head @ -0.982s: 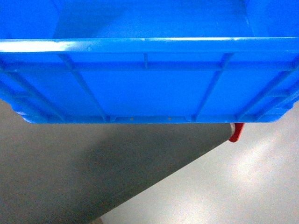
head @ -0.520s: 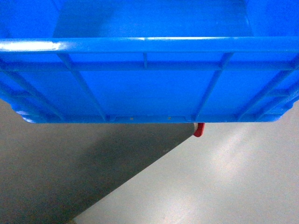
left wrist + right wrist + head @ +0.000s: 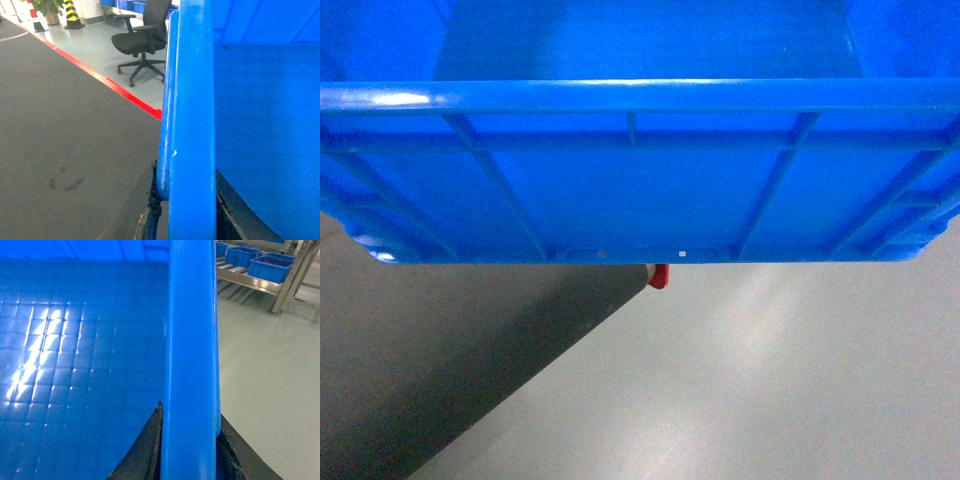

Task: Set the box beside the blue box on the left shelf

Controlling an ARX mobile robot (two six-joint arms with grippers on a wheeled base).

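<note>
Gripping box (image 3: 640,190) rim, both claws; no writing.

You're in a warehouse or factory hall: smooth grey painted floor (image 3: 770,400) with a red boundary line (image 3: 107,82), a striped safety cone (image 3: 72,14), a black office chair (image 3: 142,37), and metal racking (image 3: 250,282) carrying blue bins (image 3: 270,267).
</note>
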